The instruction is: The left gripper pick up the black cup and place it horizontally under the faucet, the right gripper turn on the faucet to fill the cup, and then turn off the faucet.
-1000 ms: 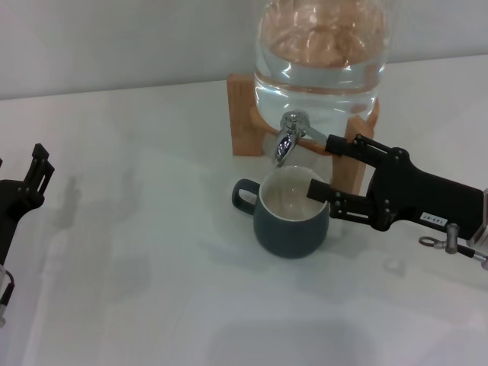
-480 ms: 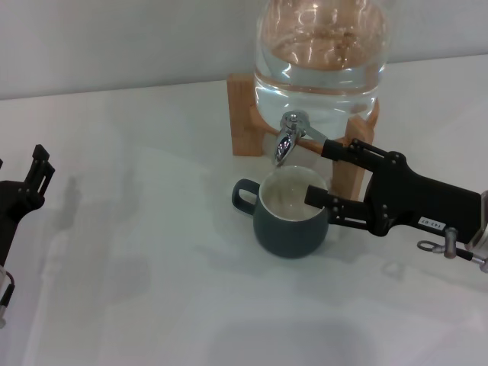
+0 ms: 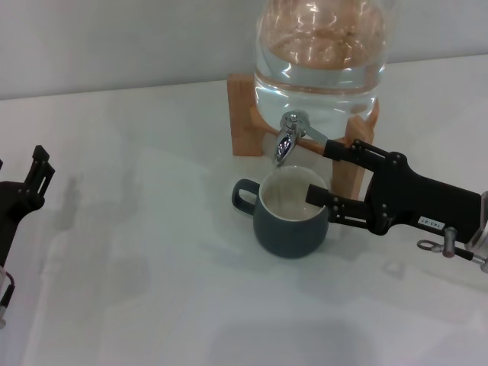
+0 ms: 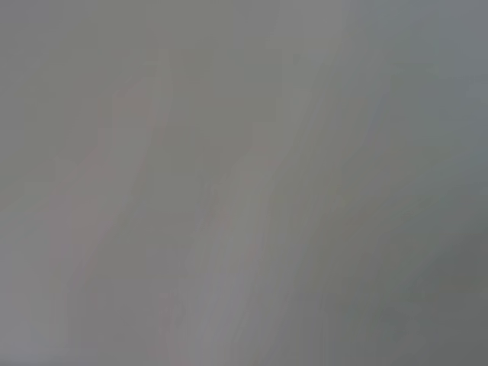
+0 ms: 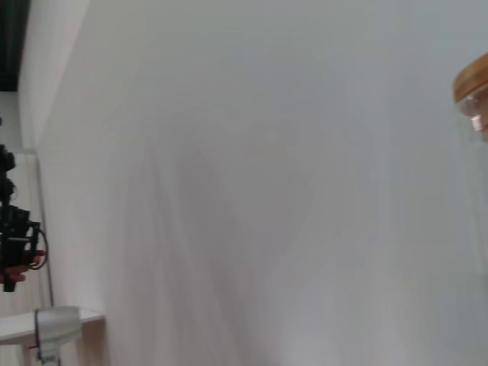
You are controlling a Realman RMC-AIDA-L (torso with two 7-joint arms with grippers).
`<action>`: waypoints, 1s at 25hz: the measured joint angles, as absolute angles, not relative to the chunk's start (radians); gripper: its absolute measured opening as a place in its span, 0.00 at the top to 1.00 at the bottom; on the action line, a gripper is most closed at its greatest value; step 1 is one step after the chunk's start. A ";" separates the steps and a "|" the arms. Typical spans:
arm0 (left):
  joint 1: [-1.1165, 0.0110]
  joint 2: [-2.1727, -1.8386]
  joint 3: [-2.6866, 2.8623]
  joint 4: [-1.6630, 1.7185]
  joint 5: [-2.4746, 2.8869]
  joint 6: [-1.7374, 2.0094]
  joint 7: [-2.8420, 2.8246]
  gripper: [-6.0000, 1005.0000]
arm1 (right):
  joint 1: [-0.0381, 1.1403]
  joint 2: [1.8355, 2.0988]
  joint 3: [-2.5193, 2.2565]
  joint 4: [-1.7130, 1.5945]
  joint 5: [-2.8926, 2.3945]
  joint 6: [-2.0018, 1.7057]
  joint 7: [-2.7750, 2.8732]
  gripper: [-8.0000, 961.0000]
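Under the faucet [image 3: 288,139] the black cup [image 3: 290,220] stands upright on the white table [image 3: 152,229], its handle toward the robot's left and its cream inside showing; whether there is water in it I cannot tell. Behind it the glass jar [image 3: 320,57] on its wooden stand [image 3: 244,114] holds clear water. The right gripper [image 3: 321,171] reaches in with its fingers spread, one by the faucet's lever side, the other over the cup's rim, grasping nothing. The left gripper [image 3: 36,177] waits at the table's left edge, fingers apart and empty. The right wrist view shows mostly the wall and a sliver of the jar's wooden lid [image 5: 471,80]; the left wrist view shows blank grey.
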State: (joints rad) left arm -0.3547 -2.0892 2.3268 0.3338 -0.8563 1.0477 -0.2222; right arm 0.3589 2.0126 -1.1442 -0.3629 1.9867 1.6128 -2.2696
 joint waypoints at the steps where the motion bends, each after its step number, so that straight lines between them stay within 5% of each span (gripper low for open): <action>1: -0.355 -2.089 2.327 0.334 -0.856 1.048 -0.222 0.23 | 0.359 2.013 -1.144 -0.362 1.990 1.608 -2.269 0.12; 25: -0.342 -2.089 2.342 0.339 -0.862 1.048 -0.222 0.23 | 0.379 2.014 -1.147 -0.352 2.003 1.559 -2.274 0.12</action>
